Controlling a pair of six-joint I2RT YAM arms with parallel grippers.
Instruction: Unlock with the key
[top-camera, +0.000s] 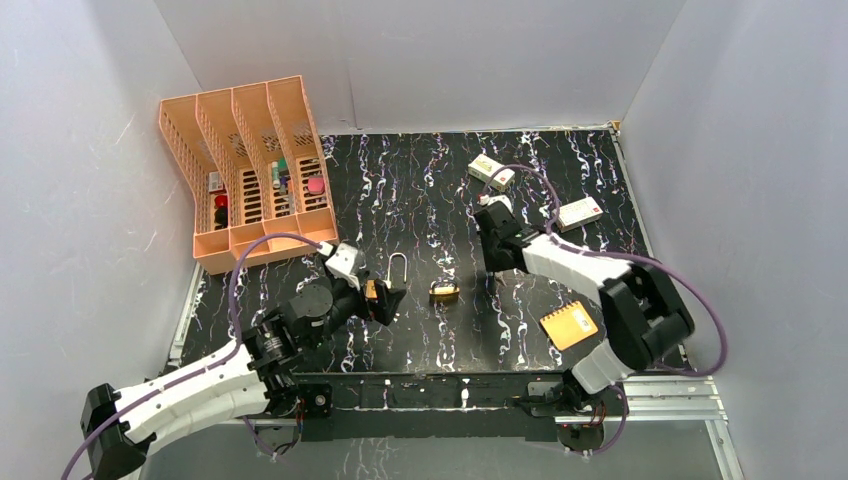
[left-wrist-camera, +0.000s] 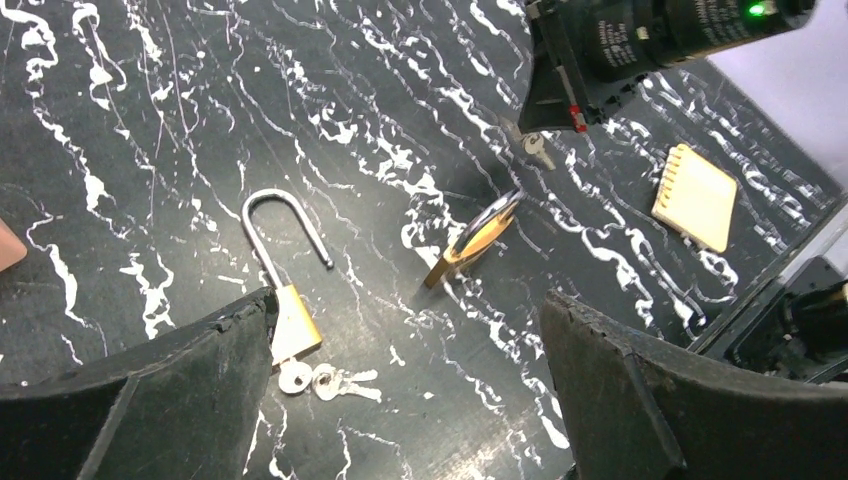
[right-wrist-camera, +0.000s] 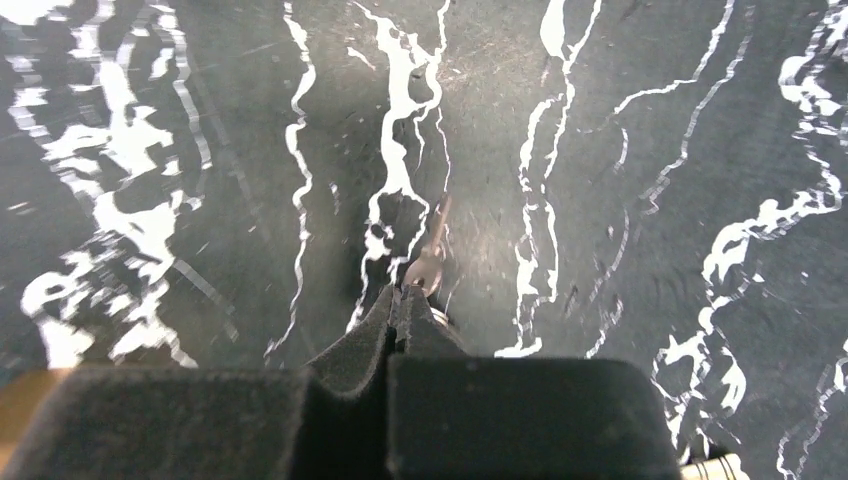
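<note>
2 locks: 1 open, 1 shut, key gripped.
At left, left gripper (left-wrist-camera: 408, 305) is spread and empty, hovering by the open lock (left-wrist-camera: 293, 330), with a key bunch (left-wrist-camera: 325, 381) touching its base. Mid-table, the shut lock (left-wrist-camera: 475, 238) stands on edge. At right, right gripper (right-wrist-camera: 400, 295) is pressed together, pinching the key (right-wrist-camera: 428, 262), tip toward the table (right-wrist-camera: 650, 150), near the shut lock but not in it. Roughly halfway by my read: 3 steps left, insert, turn, pop the shackle.

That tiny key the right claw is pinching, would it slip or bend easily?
The key looks like stiff metal, so bending seems unlikely. It is small and thin, and the right gripper grips only one end, so it might twist or slip when pushed.
</note>
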